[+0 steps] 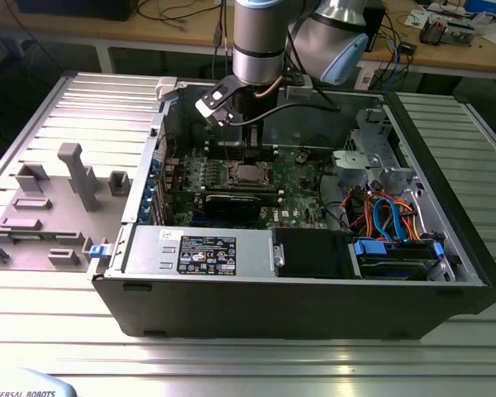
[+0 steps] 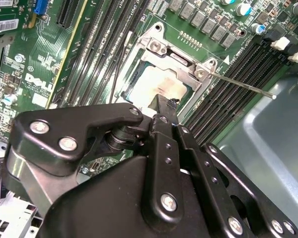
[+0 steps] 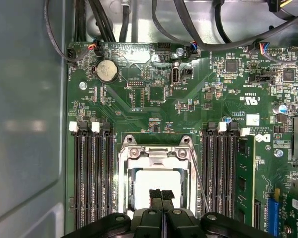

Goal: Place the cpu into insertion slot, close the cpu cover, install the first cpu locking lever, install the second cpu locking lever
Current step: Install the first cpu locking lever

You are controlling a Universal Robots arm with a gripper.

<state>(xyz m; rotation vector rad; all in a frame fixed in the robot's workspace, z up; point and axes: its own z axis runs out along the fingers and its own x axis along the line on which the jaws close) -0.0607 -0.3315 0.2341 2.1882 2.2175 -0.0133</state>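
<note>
Currently, the cpu (image 3: 156, 179) is seen seated in the slot (image 3: 156, 145), with the cover (image 3: 190, 186) lowered around it. The tool (image 3: 161, 194) is held just over the cpu, fingers clenched together, nothing grasped; contact cannot be told. One lever (image 2: 243, 85) is seen projecting from the slot corner across the memory slots (image 2: 228, 94).

One robot arm (image 1: 256, 33) with one hand (image 3: 161, 194) is working in one open computer case (image 1: 298, 306) on one table (image 1: 231, 364). One green motherboard (image 3: 139, 104) is carrying one insertion slot (image 3: 129, 141), one cpu (image 3: 156, 181), one cpu cover (image 3: 156, 153) and one coin battery (image 3: 107, 70). Two banks of memory slots (image 3: 94, 178) are showing four white latches (image 3: 73, 127). Two lever rods are sticking out.
</note>
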